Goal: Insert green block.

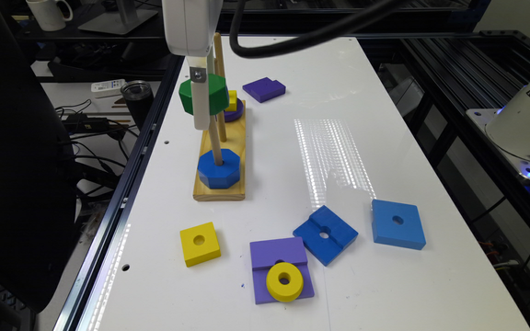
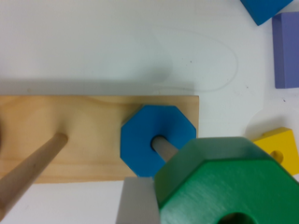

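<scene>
The gripper (image 1: 203,99) pinches the green block (image 1: 203,94) between its fingers (image 1: 200,105), holding it in the air high above the wooden base (image 1: 221,158) and beside the upper part of the near peg (image 1: 215,146). In the wrist view the green block (image 2: 229,184) hangs over the blue octagon (image 2: 156,140), its centre hole off to one side of the peg (image 2: 164,150) that rises through the octagon. The blue octagon (image 1: 219,168) sits at the bottom of that peg, flat on the base. A second peg (image 1: 219,87) stands further along the base, and past it small yellow (image 1: 232,100) and purple (image 1: 234,112) pieces rest at the far end. A purple block (image 1: 264,88) lies on the white table (image 1: 384,138) just beyond the base. Well apart from the base, toward the table's near end, lie a yellow square (image 1: 199,243), a purple slab (image 1: 279,271) with a yellow ring (image 1: 284,281) on it, and two blue squares (image 1: 325,234) (image 1: 397,224).
</scene>
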